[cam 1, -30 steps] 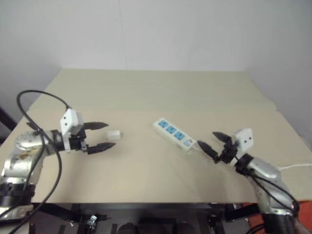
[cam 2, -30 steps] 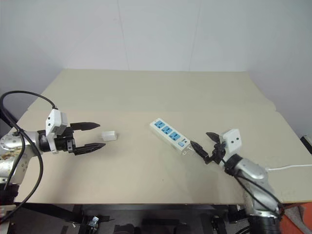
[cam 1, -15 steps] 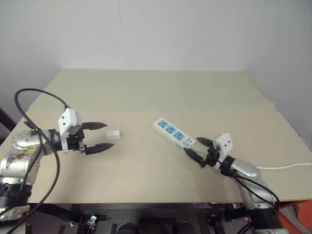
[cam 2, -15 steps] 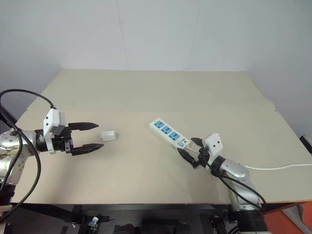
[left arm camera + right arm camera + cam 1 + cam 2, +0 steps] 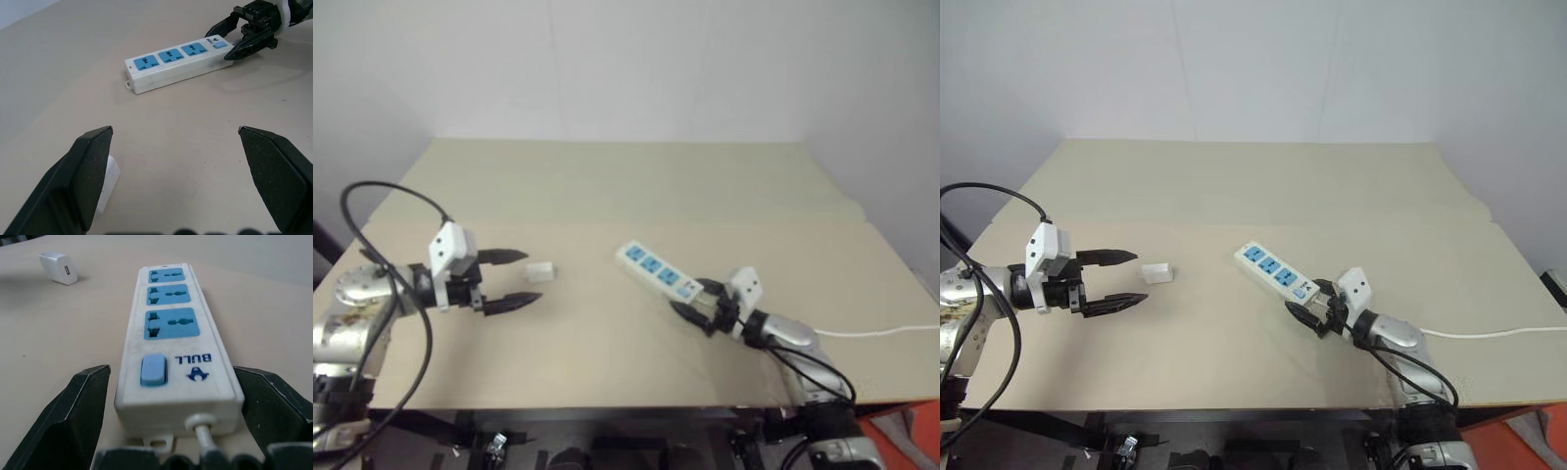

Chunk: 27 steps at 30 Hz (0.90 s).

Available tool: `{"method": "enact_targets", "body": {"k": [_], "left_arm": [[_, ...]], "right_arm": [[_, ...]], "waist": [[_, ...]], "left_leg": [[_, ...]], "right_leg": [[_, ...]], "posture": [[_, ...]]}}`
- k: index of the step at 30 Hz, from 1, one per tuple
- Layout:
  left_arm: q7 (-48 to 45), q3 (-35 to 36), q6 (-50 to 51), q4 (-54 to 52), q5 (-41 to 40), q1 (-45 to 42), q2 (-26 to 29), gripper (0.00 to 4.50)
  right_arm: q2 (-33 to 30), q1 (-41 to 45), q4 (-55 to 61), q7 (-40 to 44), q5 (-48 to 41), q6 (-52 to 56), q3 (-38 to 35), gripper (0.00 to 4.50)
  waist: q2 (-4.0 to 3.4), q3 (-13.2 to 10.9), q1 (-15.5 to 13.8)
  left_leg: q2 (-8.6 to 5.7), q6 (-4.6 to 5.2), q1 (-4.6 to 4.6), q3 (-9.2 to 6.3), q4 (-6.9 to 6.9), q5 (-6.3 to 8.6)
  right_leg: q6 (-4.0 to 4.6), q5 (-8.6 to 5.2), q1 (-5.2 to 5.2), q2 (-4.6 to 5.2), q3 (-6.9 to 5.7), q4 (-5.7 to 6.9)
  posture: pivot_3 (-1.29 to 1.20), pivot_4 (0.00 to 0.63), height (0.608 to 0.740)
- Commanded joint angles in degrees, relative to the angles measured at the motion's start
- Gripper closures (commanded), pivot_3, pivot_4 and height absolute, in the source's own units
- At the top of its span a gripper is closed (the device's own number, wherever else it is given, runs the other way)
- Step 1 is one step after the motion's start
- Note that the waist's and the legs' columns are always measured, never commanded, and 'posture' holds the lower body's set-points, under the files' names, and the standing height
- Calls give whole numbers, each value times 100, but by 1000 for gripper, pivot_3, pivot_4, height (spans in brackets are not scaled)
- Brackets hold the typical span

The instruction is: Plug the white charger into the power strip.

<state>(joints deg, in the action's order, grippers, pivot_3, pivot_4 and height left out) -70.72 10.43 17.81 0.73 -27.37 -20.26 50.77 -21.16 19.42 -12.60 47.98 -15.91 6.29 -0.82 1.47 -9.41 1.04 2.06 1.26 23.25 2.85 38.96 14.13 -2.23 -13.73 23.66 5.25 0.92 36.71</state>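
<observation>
Beige table (image 5: 1263,176). Power strip (image 5: 1276,276) lies just right of centre, running 10 to 4 o'clock. Right gripper (image 5: 1313,309), fingers wide, straddles its switch end without clamping. Left gripper (image 5: 1124,279), wide, empty. White charger (image 5: 1157,271) lies at its 3 o'clock, just beyond the fingertips.

Plain pale wall (image 5: 636,69) behind, faintly seamed in vertical panels, evenly and softly lit. In front, a broad beige desk (image 5: 636,186) with a matte top, its right edge stepped where two boards meet. Below the near edge, dark frame parts (image 5: 607,446). At the lower right corner, an orange patch (image 5: 911,436).
</observation>
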Motion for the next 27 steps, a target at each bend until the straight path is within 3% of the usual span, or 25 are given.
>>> {"method": "enact_targets", "body": {"k": [1, 14, 19, 27], "left_arm": [[29, 174, 18, -172, -106, -11, 66, 0], [37, 131, -33, -90, -79, -77, 34, 0], [36, 95, -54, -51, -61, -134, 7, 0], [120, 58, -57, -62, 3, -191, -21, 0]], "right_arm": [[72, 122, -136, -83, 26, -267, -46, 37], [86, 31, -491, -136, 155, -727, -62, 37], [91, 33, -542, -120, 139, -791, -53, 1088], [24, -21, -345, 112, 73, -728, 23, 1083]], "waist": [[0, 0, -7], [0, 0, -10], [1, 0, -10], [1, 1, -12]], "left_leg": [[-1, 0, 1, 0, 0, 0], [-2, 0, 1, 1, 1, 0], [-1, 0, 1, 1, 1, 0], [-2, 0, 0, 1, 1, 0]], "right_leg": [[0, 0, 0, 0, 0, 0], [0, 0, -1, 2, 0, 2], [0, 0, -2, 2, 0, 2], [0, 0, -2, 2, 0, 2]], "posture": [[0, 150, 740], [0, 150, 740], [0, 150, 740], [0, 150, 740]]}}
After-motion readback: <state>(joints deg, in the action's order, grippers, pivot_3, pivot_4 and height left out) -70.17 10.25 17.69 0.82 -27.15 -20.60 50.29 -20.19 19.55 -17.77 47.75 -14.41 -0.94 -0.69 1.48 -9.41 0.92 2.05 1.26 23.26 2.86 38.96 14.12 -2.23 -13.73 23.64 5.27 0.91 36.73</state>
